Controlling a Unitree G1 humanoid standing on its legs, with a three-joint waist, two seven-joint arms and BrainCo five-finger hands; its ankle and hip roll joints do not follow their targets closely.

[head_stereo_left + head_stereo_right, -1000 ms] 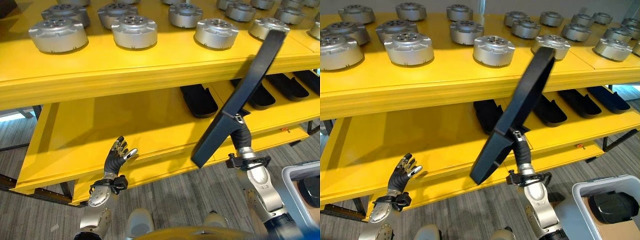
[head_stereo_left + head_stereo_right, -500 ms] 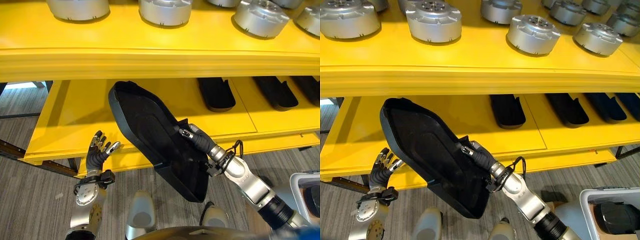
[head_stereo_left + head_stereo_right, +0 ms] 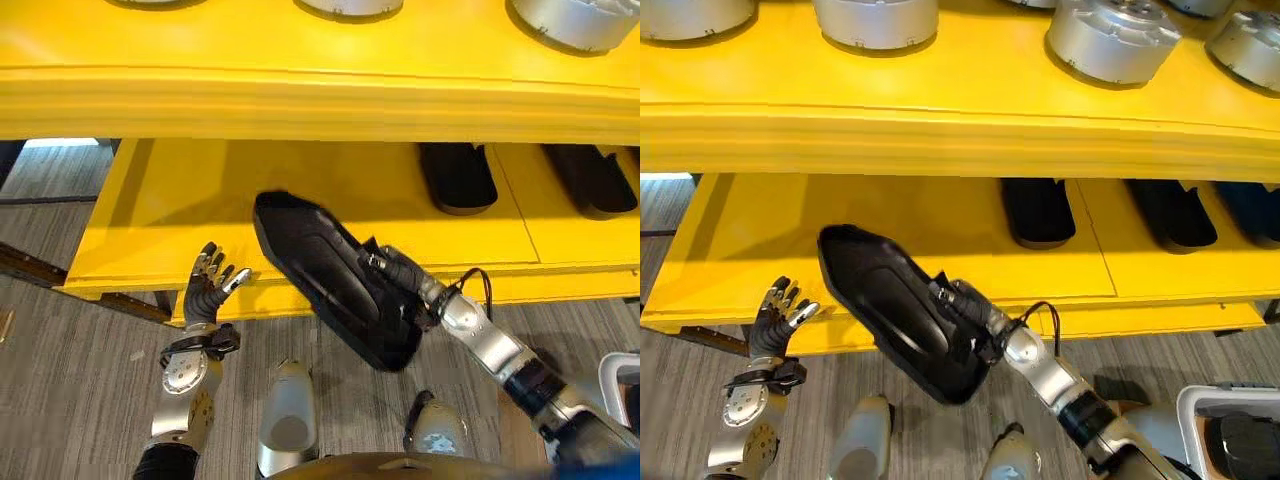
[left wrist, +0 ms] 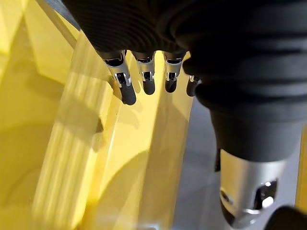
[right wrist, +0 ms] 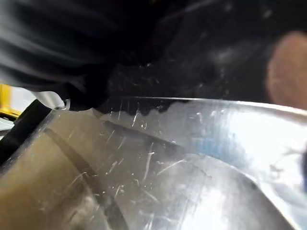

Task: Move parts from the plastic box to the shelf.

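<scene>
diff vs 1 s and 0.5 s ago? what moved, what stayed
The right hand has swung the long black plastic shell part down from near upright in front of the upper yellow shelf to a low tilt, its far end now over the lower yellow shelf. The hand's fingers stay curled on the part. The camera tilted down too. The left hand stays open at the lower shelf's front edge, and the black parts already shelved have not moved.

Tilted black part point(image 3: 335, 280) at lower shelf point(image 3: 180, 215)

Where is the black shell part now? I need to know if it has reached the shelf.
In the eye views, the black shell part is in the right hand, its far end over the lower yellow shelf's front edge.
</scene>
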